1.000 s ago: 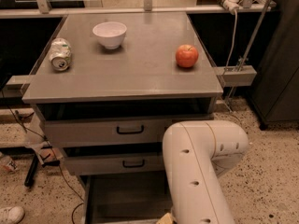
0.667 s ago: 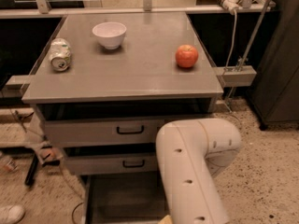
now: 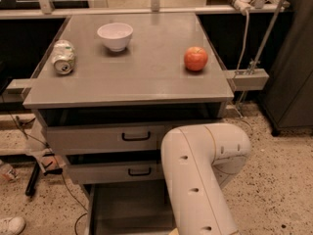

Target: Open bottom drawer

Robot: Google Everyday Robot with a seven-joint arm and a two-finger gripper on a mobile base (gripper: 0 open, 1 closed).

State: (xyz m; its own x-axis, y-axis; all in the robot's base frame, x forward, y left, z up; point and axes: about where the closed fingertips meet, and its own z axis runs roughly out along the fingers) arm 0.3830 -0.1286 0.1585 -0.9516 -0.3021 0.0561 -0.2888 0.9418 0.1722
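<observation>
The bottom drawer (image 3: pixel 128 205) stands pulled out at the foot of the grey cabinet, and its plain grey inside shows. Its front and black handle lie below the picture's bottom edge. My white arm (image 3: pixel 198 180) reaches down over the drawer's right side. My gripper is out of view, below the bottom edge at the end of that arm.
Above are the top drawer front (image 3: pixel 98 140) and the middle drawer front (image 3: pixel 105 173), each with a black handle. On the cabinet top (image 3: pixel 146 77) sit a white bowl (image 3: pixel 115 35), a tipped can (image 3: pixel 63 58) and a red apple (image 3: pixel 195 58). A shoe (image 3: pixel 10 225) lies on the floor at left.
My arm has shifted a little to the left. The bottom drawer stays pulled out, and the things on top have not moved.
</observation>
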